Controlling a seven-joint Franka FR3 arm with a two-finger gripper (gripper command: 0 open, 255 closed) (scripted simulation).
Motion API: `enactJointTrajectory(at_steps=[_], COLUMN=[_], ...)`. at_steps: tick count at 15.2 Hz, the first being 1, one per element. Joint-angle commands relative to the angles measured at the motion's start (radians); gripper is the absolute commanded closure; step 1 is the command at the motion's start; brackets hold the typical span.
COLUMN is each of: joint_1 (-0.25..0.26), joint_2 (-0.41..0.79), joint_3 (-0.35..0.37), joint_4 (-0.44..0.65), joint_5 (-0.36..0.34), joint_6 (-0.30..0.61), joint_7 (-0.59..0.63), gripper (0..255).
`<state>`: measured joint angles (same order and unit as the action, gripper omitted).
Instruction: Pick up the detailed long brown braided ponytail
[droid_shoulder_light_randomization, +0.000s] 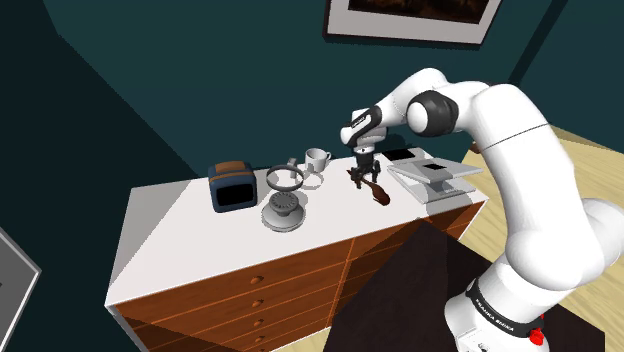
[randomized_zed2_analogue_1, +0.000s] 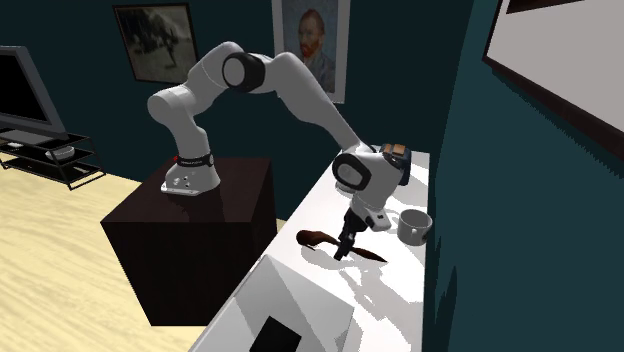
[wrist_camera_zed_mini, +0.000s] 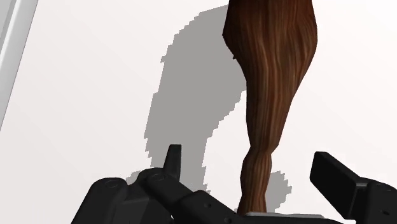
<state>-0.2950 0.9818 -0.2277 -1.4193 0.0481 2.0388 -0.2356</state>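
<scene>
Since the ponytail (droid_shoulder_light_randomization: 376, 190) lies flat on the white counter (droid_shoulder_light_randomization: 200, 250) near the mug (droid_shoulder_light_randomization: 317, 159), the gripper (droid_shoulder_light_randomization: 366, 172) hangs straight down over its thin end. Fingers (wrist_camera_zed_mini: 173, 158) are apart, straddling the braid without touching. Looks lined up to close.

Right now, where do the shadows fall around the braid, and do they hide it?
Wrist view: a grey, jagged-edged shadow lies on the white top beside the braid, which reads clearly inside the open gripper. Second exterior view: grey shadows patch the top near the gripper; the dark braid stands out.
</scene>
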Motion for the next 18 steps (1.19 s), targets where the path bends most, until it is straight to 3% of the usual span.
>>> enactJointTrajectory(at_steps=[1, 2, 3, 12, 18], joint_1=[-0.001, -0.001, -0.002, -0.001, 0.007], joint_2=[0.016, 0.016, 0.016, 0.016, -0.049], joint_3=[0.002, 0.002, 0.002, 0.002, -0.006], joint_4=[0.009, 0.009, 0.009, 0.009, -0.022], joint_5=[0.002, 0.002, 0.002, 0.002, -0.005], joint_6=[0.008, 0.008, 0.008, 0.008, -0.027], joint_7=[0.002, 0.002, 0.001, 0.002, -0.002], gripper=[0, 0, 255, 255, 255])
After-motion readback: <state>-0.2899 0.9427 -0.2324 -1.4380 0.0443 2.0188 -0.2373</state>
